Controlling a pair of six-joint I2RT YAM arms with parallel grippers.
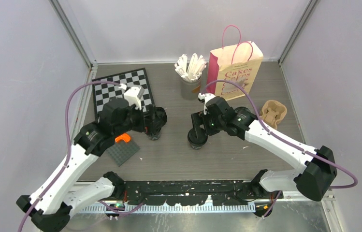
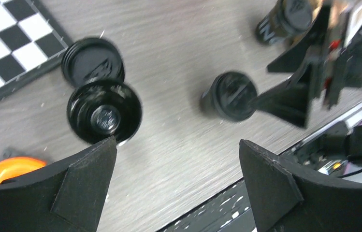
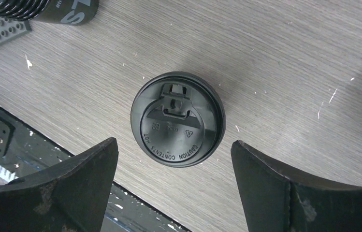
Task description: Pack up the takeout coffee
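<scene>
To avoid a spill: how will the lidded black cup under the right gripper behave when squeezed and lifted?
The lidded black cup stands upright, and its lid hides the body from above, so the base is probably narrower: a sideways push may tip it. It looks disposable, so a hard squeeze might dent it or loosen the lid.

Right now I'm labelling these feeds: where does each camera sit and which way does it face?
Top external: above and behind the bases, looking down on the table; left arm and right arm show.
Left wrist: on the left arm, down past the open left pincer toward the right arm.
Right wrist: on the right arm, straight down between the open right pincer onto a lidded cup.
Shared: both wrist views show that cup.
</scene>
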